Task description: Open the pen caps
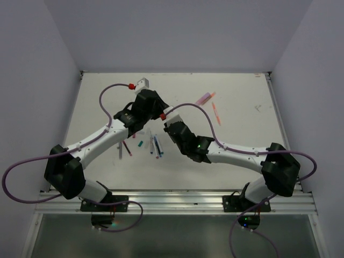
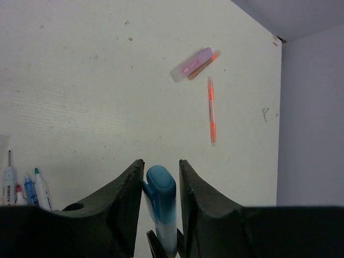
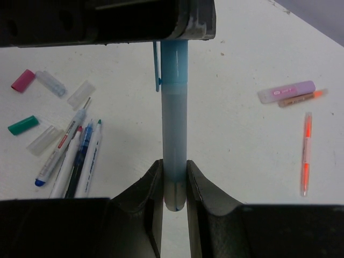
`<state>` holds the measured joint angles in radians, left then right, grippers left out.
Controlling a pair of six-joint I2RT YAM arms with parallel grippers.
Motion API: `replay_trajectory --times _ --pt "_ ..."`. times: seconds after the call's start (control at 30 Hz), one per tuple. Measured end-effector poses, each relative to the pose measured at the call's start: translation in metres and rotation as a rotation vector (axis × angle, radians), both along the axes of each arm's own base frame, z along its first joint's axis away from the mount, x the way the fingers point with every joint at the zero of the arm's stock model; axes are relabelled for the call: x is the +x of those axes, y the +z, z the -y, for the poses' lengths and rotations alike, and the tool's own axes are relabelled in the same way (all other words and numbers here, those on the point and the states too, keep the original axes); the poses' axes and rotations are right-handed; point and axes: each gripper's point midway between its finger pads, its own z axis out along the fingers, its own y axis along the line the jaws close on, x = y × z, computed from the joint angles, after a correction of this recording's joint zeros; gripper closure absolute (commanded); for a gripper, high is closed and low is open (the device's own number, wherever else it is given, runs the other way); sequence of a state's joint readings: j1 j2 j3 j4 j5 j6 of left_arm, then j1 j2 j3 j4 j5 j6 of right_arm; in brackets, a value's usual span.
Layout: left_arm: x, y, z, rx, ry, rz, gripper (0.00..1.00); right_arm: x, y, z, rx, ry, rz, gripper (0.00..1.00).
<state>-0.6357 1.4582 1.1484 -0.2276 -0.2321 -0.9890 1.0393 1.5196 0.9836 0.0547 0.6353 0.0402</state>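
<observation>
The right pincer is narrowed onto the lower end of the light blue pen, one finger pressed against each side of its pale barrel. The pen runs straight from there to the left pincer, whose dark fingers flank the light blue cap at close quarters. The cap's clip lies against one finger and a thin dark line shows on the other side, so I cannot tell whether that pincer is pressing on the cap. The cap is on the pen, and both are held above the desk between the two wrists.

On the desk below, to the left in the right wrist view, lie four uncapped pens, bunched side by side, three white-bodied and one dark blue, with red, blue and green tips. Around them lie loose caps: a teal cap, a magenta cap and three clear caps, two near the magenta one and one just beside the bunch.

Well apart to the other side lies a purple highlighter with a brown-orange pen touching it along its length. Near those, on its own, is a thin orange pen.
</observation>
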Motion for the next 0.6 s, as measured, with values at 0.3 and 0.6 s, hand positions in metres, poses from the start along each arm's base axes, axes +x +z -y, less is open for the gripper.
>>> replay_trajectory --times 0.3,0.6 --pt "0.0003 -0.0023 -0.0019 0.007 0.011 -0.005 1.0 0.0001 -0.0001 -0.001 -0.01 -0.011 0.01 0.83" --pt "0.0007 -0.0032 -0.0021 0.007 0.006 0.018 1.0 -0.0046 0.0001 -0.0084 0.022 0.023 -0.018 0.49"
